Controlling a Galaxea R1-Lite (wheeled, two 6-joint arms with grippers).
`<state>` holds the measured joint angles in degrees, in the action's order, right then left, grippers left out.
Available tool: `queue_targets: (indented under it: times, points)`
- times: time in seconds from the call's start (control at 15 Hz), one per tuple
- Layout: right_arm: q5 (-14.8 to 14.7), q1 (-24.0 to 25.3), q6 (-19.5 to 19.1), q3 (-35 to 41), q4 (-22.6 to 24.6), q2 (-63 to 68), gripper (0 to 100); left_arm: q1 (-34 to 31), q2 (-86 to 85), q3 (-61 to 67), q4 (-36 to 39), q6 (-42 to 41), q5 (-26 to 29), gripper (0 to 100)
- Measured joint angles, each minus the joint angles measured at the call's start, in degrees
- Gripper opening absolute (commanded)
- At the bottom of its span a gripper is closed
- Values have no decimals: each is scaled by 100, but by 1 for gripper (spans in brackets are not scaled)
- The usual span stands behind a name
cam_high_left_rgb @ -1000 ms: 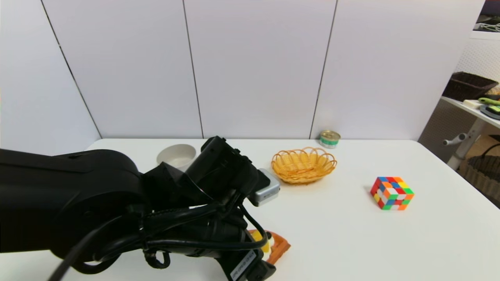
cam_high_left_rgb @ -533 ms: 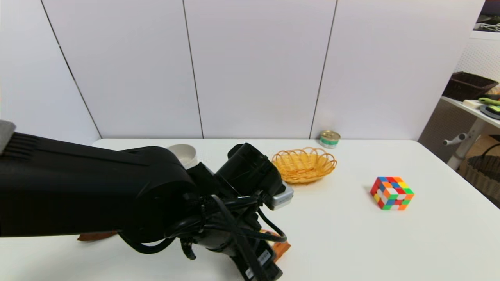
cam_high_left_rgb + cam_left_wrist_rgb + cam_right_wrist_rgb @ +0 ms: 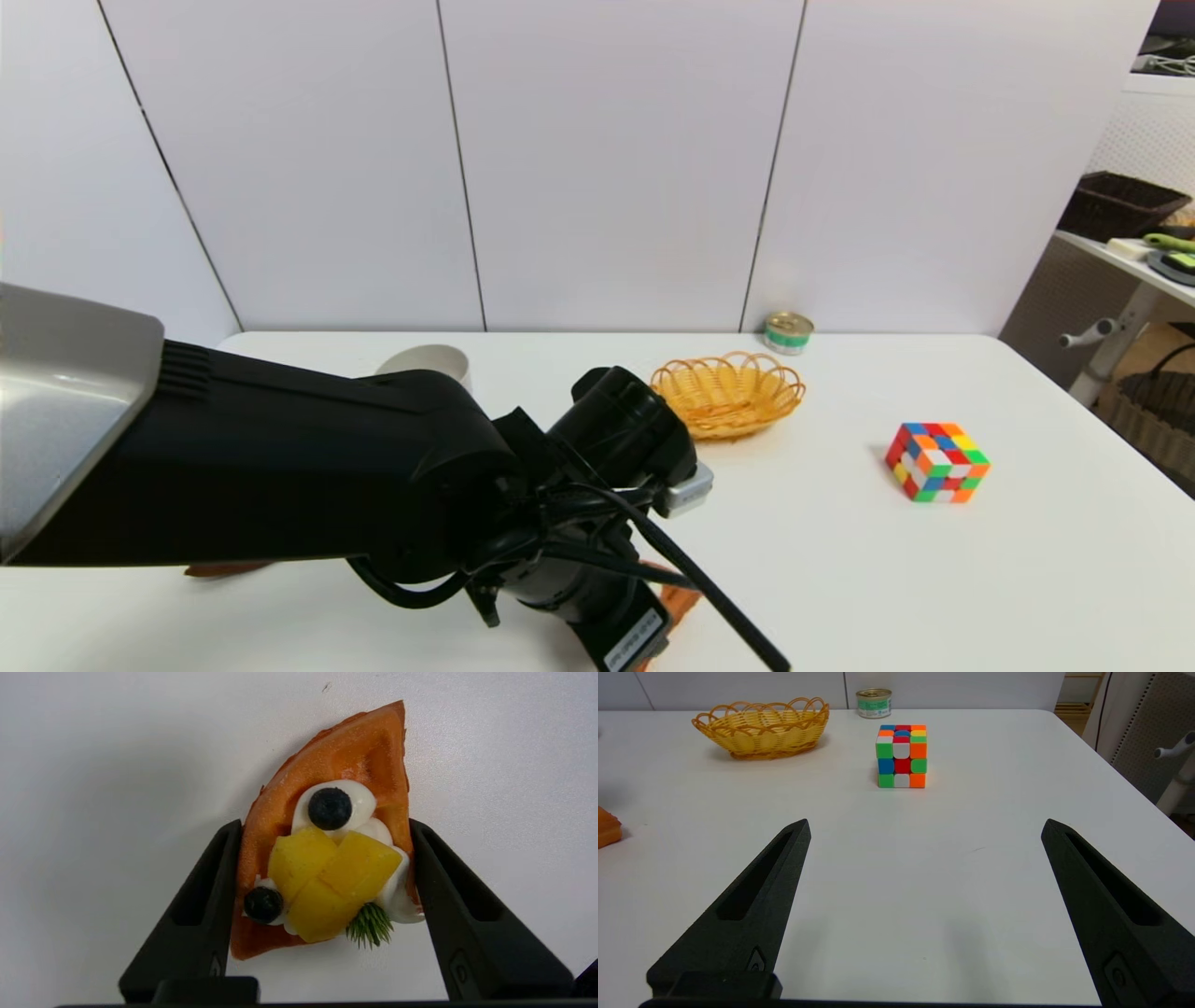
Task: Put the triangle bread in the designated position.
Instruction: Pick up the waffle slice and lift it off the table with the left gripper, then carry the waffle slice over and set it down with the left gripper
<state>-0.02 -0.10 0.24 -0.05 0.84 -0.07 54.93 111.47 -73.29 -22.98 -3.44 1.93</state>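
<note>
The left gripper has reached farther forward, covering more of the triangle bread.

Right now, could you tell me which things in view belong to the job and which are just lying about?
Job:
- triangle bread, on the table between the fingers of the left hand, which touch its sides

Lying about:
- yellow basket
- puzzle cube
- tin can
- white bowl
- right hand, open, idle

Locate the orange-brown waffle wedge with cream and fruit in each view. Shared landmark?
Head: the orange-brown waffle wedge is a sliver at bottom centre, mostly hidden under the left arm.
Left wrist: it fills the centre, between the left gripper fingers, both touching its edges.
Right wrist: an orange corner at the left edge.
Landmark: the woven yellow basket, absent from the left wrist view.
</note>
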Motion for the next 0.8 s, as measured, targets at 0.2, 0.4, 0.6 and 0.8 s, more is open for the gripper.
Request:
queue_targets:
  times: [0.2, 0.4, 0.6, 0.8]
  points:
    - [2, 0, 2, 0, 1, 0, 100, -9, 93, -11, 29, 17, -4, 0]
    - [2, 0, 2, 0, 0, 0, 100, -13, 118, -105, -9, 83, -9, 0]
    - [2, 0, 0, 0, 0, 0, 100, -135, 71, -396, 9, 72, -11, 0]
    - [2, 2, 0, 0, 1, 0, 100, -516, -48, -844, 18, 24, -26, 0]
